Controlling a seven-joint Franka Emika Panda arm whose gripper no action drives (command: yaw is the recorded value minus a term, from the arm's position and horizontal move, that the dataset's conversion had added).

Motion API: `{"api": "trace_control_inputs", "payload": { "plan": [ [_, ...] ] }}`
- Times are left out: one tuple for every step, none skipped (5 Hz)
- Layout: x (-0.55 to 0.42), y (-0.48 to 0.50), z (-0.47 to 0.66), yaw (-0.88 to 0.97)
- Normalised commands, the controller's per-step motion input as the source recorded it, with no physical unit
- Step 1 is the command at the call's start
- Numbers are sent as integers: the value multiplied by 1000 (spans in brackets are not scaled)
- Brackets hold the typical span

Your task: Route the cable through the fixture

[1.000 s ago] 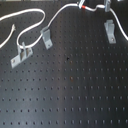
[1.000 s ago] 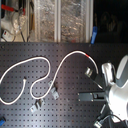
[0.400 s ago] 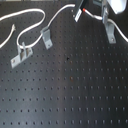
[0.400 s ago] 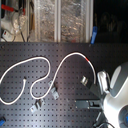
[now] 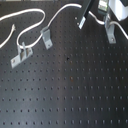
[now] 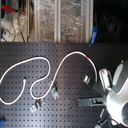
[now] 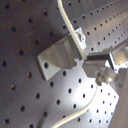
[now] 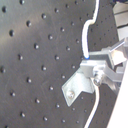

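Note:
The white cable [image 6: 75, 53] snakes across the black pegboard, and its red band [image 6: 89, 58] lies next to my gripper. The fixture [image 5: 109, 31], a narrow grey clip with an upright tab, stands at the first exterior view's upper right, directly under the arm; it also shows in the second exterior view [image 6: 87, 80]. In both wrist views the fixture [image 7: 60, 52] [image 8: 77, 85] sits right beside my gripper [image 7: 95, 67] [image 8: 95, 72]. The cable [image 7: 75, 116] [image 8: 86, 35] runs past the tab and between the metal fingertips, which look shut on it.
Two more grey clips stand on the board: a narrow one [image 5: 46, 37] inside a cable bend and a wider flat-based one [image 5: 22, 54]. Shelves with clutter [image 6: 60, 20] rise behind the board in the second exterior view. The pegboard [image 5: 75, 90] stretches toward the first exterior view's bottom.
The arm has come lower and closer to the fixture, filling more of both exterior views. The cable's red end has shifted slightly with it.

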Motion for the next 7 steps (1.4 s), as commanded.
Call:
{"api": "trace_control_inputs", "payload": {
  "plan": [
    [4,-14,1,0],
    [79,-415,77,266],
    [0,0,20,0],
    [-87,-31,338,0],
    [-141,-92,355,-237],
    [-184,-92,144,-83],
    [-215,-193,127,0]
  ]
}}
